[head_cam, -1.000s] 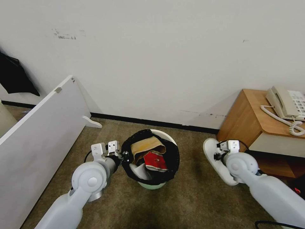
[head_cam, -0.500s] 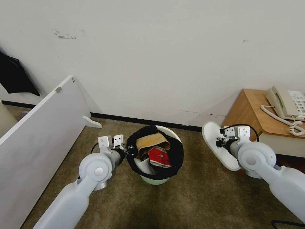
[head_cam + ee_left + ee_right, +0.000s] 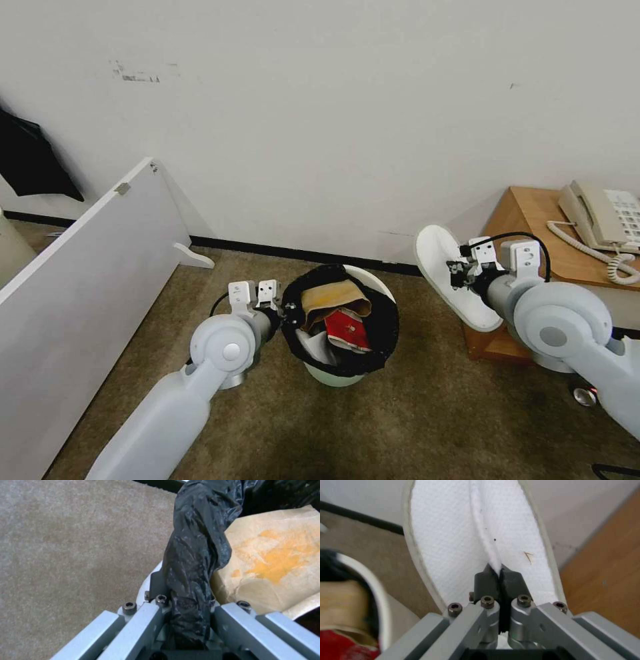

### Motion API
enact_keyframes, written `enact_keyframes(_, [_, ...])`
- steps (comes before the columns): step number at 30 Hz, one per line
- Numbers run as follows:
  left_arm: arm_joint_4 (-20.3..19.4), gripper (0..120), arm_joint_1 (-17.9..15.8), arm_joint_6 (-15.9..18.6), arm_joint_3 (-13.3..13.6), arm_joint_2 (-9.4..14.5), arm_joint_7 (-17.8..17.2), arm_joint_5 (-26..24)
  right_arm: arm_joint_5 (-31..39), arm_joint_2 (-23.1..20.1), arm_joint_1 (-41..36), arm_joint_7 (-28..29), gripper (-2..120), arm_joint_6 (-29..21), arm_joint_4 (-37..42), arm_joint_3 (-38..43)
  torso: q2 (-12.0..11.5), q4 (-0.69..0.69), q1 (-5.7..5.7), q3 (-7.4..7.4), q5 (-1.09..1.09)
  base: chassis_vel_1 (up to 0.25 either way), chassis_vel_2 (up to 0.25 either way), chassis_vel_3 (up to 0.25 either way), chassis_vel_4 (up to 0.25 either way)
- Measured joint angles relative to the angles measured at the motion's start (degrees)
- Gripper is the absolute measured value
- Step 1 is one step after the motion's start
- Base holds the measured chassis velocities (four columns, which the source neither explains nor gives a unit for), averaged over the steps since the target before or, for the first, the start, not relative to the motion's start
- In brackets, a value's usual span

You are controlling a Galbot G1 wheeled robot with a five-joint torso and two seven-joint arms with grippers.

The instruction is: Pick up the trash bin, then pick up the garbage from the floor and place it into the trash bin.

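1. The left gripper (image 3: pixel 288 312) jaws are clamping narrowly on the bag-covered rim of the trash bin (image 3: pixel 360 283), with the black bag (image 3: pixel 196 555) bunching between the fingers in the left wrist view.
2. The right gripper (image 3: pixel 456 275) jaws are pinching almost fully together on a raised fold of the white slipper (image 3: pixel 448 280), as the right wrist view is showing at the dark fingertips (image 3: pixel 486 580).
3. One trash bin is showing, standing at the end of the left arm on the carpet (image 3: pixel 413 420), near the black baseboard (image 3: pixel 280 252) of the wall.
4. Inside the bin, one brown paper bag (image 3: pixel 333 300) with an orange stain is lying on top, one red item (image 3: pixel 347 330) is sitting beneath it, and a white piece is lying beside that; the print on the red item is too small to read.
5. One slipper is hanging in the air, tilting up and to the left, well to the right of the bin and just in front of the wooden cabinet (image 3: pixel 527 220).
6. One telephone (image 3: pixel 600 217) is sitting at the right edge of the cabinet top; its key labels cannot be read.
7. One white board (image 3: pixel 87 280) is leaning at the left side of the room.
8. The left arm is reaching forward low, its wrist pointing right into the bin rim; the right arm is bending up with its wrist pointing left toward the bin.
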Motion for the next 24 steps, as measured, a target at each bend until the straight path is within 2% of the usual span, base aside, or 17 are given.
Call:
enact_keyframes(7, [2.15, 1, -1.57, -0.01, 2.81, -1.54, 2.37, 2.64, 0.82, -1.44, 2.61, -3.06, 0, 1.56, 3.26, 0.21, 0.00, 0.00, 0.00, 0.00, -0.01, 0.000, 0.000, 0.000, 0.000])
enact_keyframes(15, [2.53, 1, -1.90, -0.16, 4.64, -3.57, 2.75, 3.67, 1.08, -0.90, 3.07, -6.86, 0, 3.43, 5.33, -0.74, 0.00, -0.01, 0.00, 0.00, -0.01, 0.000, 0.000, 0.000, 0.000])
enact_keyframes(18, [1.92, 1, -1.90, -0.17, 4.97, -3.89, 2.73, 3.18, 0.90, -0.21, 3.34, -8.34, 0, 4.29, 5.67, -1.22, 0.00, 0.00, 0.00, 0.00, 0.00, 0.000, 0.000, 0.000, 0.000])
enact_keyframes(19, [1.17, 1, -1.87, -0.18, 5.18, -4.12, 2.16, 1.79, 0.17, 0.68, 3.73, -10.17, 0, 5.15, 5.70, -1.75, 0.00, -0.01, 0.00, 0.00, 0.00, 0.000, 0.000, 0.000, 0.000])
enact_keyframes(24, [-0.23, 1, -1.74, -0.18, 5.35, -4.20, 0.40, -1.05, -0.72, 2.48, 4.69, -12.07, 0, 5.88, 5.28, -2.74, 0.00, 0.00, 0.00, 0.00, 0.00, 0.000, 0.000, 0.000, 0.000])
